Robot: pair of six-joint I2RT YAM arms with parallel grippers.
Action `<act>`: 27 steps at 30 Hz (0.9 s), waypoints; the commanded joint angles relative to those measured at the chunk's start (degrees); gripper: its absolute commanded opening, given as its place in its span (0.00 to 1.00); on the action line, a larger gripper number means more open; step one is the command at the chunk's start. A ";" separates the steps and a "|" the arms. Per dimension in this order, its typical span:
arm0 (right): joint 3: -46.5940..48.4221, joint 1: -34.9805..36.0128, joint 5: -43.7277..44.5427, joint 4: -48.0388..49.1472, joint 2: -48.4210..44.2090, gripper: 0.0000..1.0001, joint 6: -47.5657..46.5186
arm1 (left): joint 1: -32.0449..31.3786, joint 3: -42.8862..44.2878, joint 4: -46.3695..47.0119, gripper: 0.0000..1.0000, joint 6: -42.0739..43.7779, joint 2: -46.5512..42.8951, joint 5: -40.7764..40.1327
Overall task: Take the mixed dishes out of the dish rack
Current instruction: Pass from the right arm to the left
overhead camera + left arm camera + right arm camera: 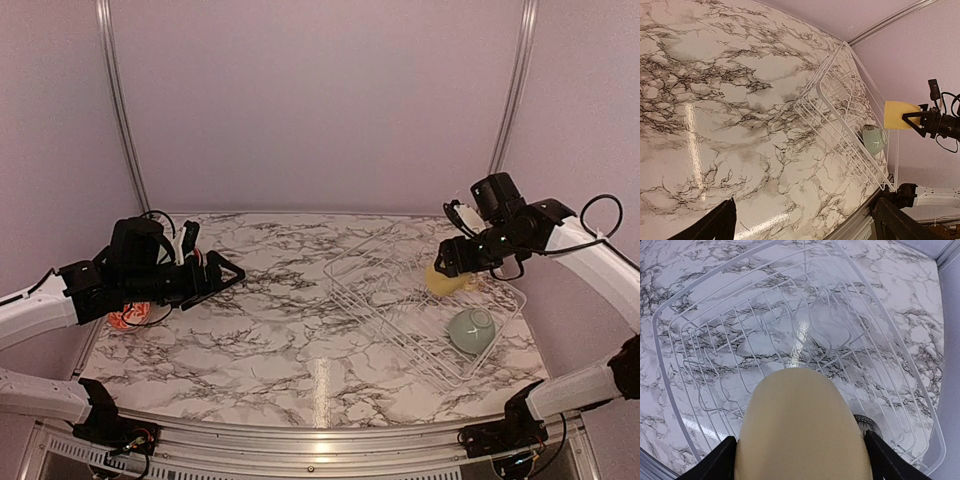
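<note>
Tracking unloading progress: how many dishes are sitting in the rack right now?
1: the pale green bowl, at the dish rack's near right end. The yellow mug is clamped in the right gripper above the rack, so not counted. No others show.

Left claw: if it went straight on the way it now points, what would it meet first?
The left claw would likely meet the bare marble table first, short of the dish rack; depth is unclear.
</note>
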 commanded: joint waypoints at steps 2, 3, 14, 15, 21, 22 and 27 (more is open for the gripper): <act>6.61 -0.21 -10.33 4.64 -1.59 0.00 1.41 | -0.31 0.67 2.55 0.99 -1.48 -1.06 -0.73; 7.27 -0.22 -12.76 6.18 -1.59 0.00 1.46 | -0.31 0.59 2.99 0.99 -1.74 -1.43 -0.67; 8.19 1.88 -37.19 29.50 2.98 0.00 13.33 | -0.31 -2.38 14.87 0.99 -7.23 -5.38 4.77; 7.64 2.66 -38.31 32.20 3.38 0.00 14.94 | -0.31 -3.04 17.08 0.99 -8.05 -5.74 5.91; 8.22 10.75 -40.38 43.15 8.46 0.00 20.88 | -0.46 -6.71 35.09 0.99 -14.02 -4.34 12.80; 8.29 12.20 -40.79 45.00 9.40 0.00 21.94 | -0.67 -7.11 38.12 0.99 -14.72 -3.85 13.47; 9.11 18.44 -43.52 54.40 14.59 0.00 27.57 | -2.12 -7.92 48.48 0.97 -16.73 -1.02 14.70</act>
